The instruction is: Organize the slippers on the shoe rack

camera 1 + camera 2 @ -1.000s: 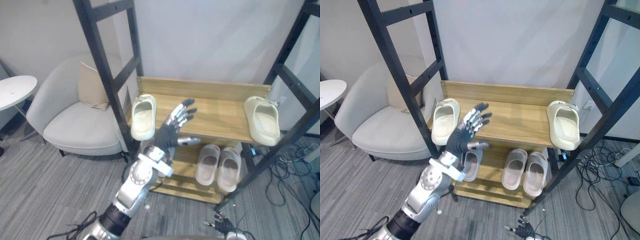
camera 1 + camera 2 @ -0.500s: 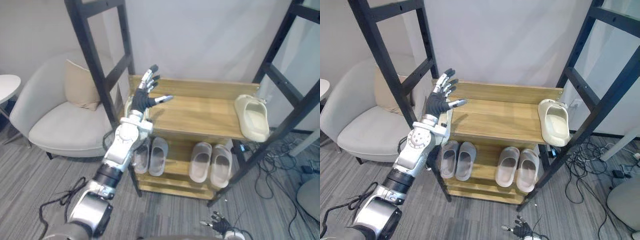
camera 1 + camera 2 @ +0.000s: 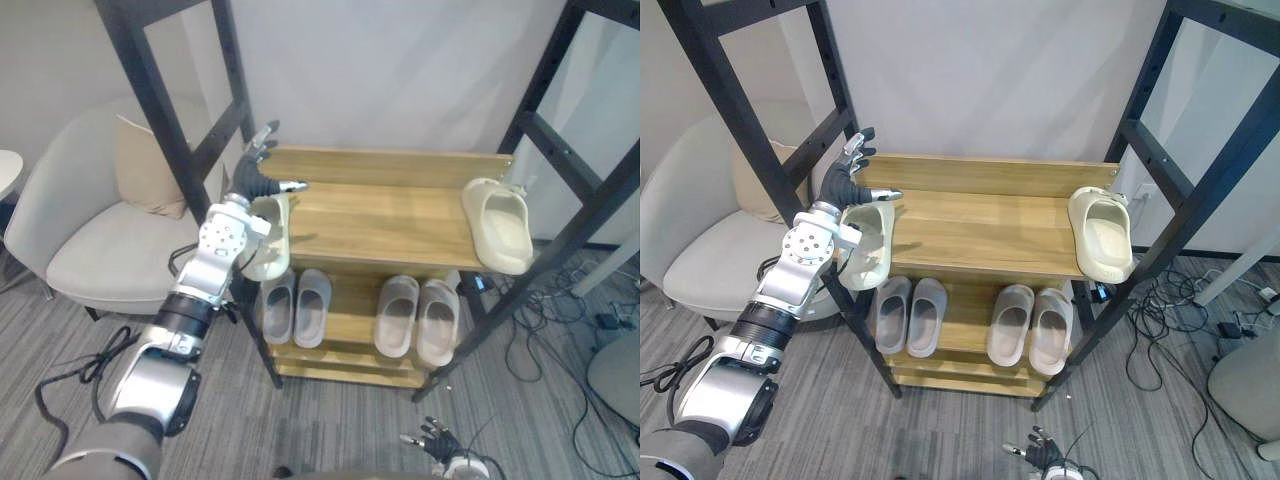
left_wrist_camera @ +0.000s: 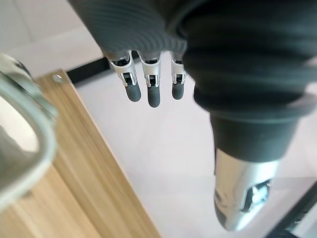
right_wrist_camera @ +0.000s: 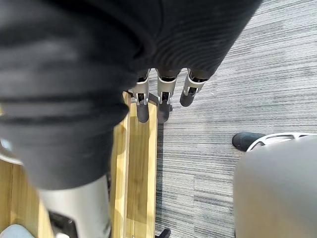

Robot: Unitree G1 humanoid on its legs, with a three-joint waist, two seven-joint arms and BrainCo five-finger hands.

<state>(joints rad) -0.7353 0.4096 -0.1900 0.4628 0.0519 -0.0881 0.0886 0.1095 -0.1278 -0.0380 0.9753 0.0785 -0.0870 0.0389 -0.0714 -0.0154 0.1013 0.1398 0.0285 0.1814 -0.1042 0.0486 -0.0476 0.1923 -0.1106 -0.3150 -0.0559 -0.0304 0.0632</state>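
Note:
A cream slipper (image 3: 268, 238) lies at the left end of the wooden upper shelf (image 3: 385, 222) of the shoe rack, its front over the shelf edge. My left hand (image 3: 251, 184) is raised just behind and above it, beside the black post, open with straight fingers (image 4: 147, 95); the slipper's rim (image 4: 30, 144) shows close beside them. The matching cream slipper (image 3: 499, 226) sits at the shelf's right end. Two grey pairs (image 3: 296, 306) (image 3: 417, 318) stand on the lower shelf. My right hand (image 3: 433, 440) hangs low by the floor, open, fingers (image 5: 163, 101) straight near the rack's base.
Black metal posts (image 3: 170, 110) (image 3: 560, 240) frame the rack. A pale armchair (image 3: 85, 245) with a beige cushion (image 3: 143, 168) stands to the left. Cables (image 3: 560, 330) lie on the grey floor at the right, by a grey chair seat (image 3: 615, 375).
The view has shifted. My left hand has gone from in front of the shelf's middle to its left end, above the left cream slipper, still open. The slippers have not moved.

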